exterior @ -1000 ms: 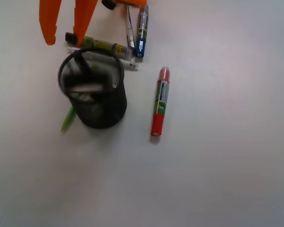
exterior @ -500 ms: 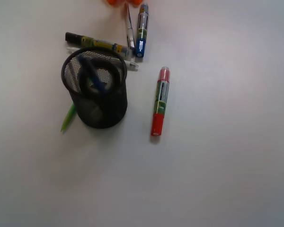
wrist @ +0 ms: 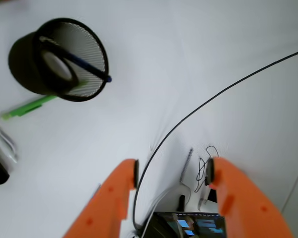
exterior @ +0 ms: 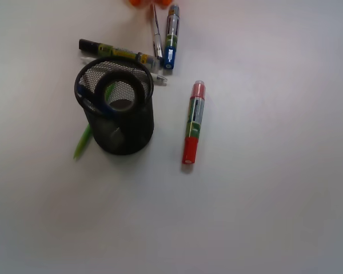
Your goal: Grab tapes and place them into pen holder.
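Observation:
The black mesh pen holder [exterior: 121,128] stands upright left of centre in the front view. Inside it lie a dark tape roll [exterior: 121,105] and a blue pen [exterior: 90,100] leaning across. The wrist view shows the holder [wrist: 27,59] at the upper left, with the roll [wrist: 73,78] and the pen [wrist: 84,63] inside. My orange gripper [wrist: 171,171] is open and empty, well away from the holder. In the front view only orange tips [exterior: 136,2] show at the top edge.
A black marker [exterior: 117,53], a silver pen [exterior: 156,31] and a blue marker [exterior: 171,40] lie behind the holder. A red marker [exterior: 192,123] lies to its right and a green pen [exterior: 82,142] pokes out at its left. A black cable [wrist: 198,106] crosses the wrist view.
My gripper, open over the holder a second ago, has pulled back past the top edge of the front view. The roll and blue pen have settled inside the holder.

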